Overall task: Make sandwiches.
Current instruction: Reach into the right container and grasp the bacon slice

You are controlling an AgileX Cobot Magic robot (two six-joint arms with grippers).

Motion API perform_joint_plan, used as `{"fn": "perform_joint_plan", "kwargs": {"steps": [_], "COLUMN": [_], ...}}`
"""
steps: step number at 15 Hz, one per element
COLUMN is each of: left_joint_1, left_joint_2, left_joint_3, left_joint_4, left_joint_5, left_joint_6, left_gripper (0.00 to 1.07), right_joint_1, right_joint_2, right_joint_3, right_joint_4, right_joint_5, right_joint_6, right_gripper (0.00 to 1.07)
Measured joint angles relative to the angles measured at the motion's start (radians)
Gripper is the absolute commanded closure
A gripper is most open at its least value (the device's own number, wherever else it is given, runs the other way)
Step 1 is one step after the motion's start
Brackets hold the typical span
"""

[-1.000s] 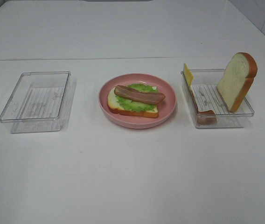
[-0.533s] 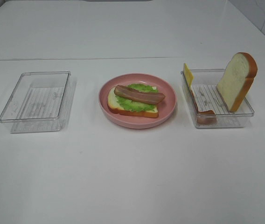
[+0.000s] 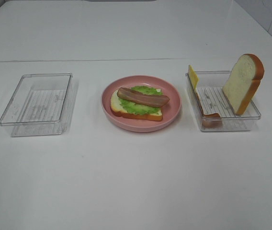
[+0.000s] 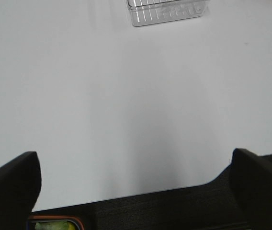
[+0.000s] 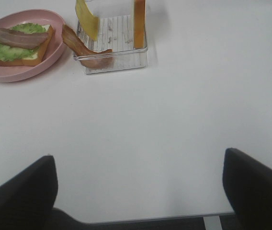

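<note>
Assembly looks roughly half done. On the pink plate (image 3: 141,127) in the middle of the worktop (image 3: 136,182) lies one bread slice (image 3: 117,104), with a lettuce leaf (image 3: 138,108) on it and a bacon strip (image 3: 143,97) laid across the leaf. The other parts sit in the right tray (image 3: 232,123): a cheese square (image 3: 192,75) leans on the wall nearest the plate, a second bacon strip (image 3: 211,116) is draped over the front corner on that same side, and a second bread slice (image 3: 241,84) stands tilted against the far wall. The left tray (image 3: 30,122) lies well apart on the other side of the plate.

Neither arm shows in the high view. The left fingers (image 4: 11,184) are spread wide with nothing between them, above bare worktop at its near edge. The right fingers (image 5: 258,187) are also spread wide and hold nothing, well short of the right tray.

Next is probably a filling from the right tray, cheese or bacon, with the bread slice going on last. That calls for the right arm to reach forward, pinch the thin cheese by its raised edge, and lay it flat on the stack.

No brand, label or writing can be read anywhere.
</note>
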Motion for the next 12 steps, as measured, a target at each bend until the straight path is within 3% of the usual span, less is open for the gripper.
{"fn": "perform_joint_plan", "kwargs": {"steps": [4, 8, 9, 12], "left_joint_1": [0.000, 0.000, 0.000, 0.000], "left_joint_2": [-0.006, -0.196, -0.311, -0.338], "left_joint_3": [0.000, 0.000, 0.000, 0.000], "left_joint_4": [0.000, -0.001, -0.001, -0.001], "left_joint_5": [0.000, -0.012, -0.013, -0.013], "left_joint_6": [0.000, 0.000, 0.000, 0.000], "left_gripper": [0.06, 0.06, 0.06, 0.06], "right_joint_1": [0.000, 0.000, -0.001, -0.001], "right_joint_2": [0.000, 0.000, 0.000, 0.000], "right_joint_3": [0.000, 0.000, 0.000, 0.000], "right_joint_4": [0.000, 0.000, 0.000, 0.000], "right_joint_5": [0.000, 0.000, 0.000, 0.000], "right_joint_6": [0.000, 0.000, 0.000, 0.000], "right_gripper": [0.18, 0.18, 0.18, 0.18]}}
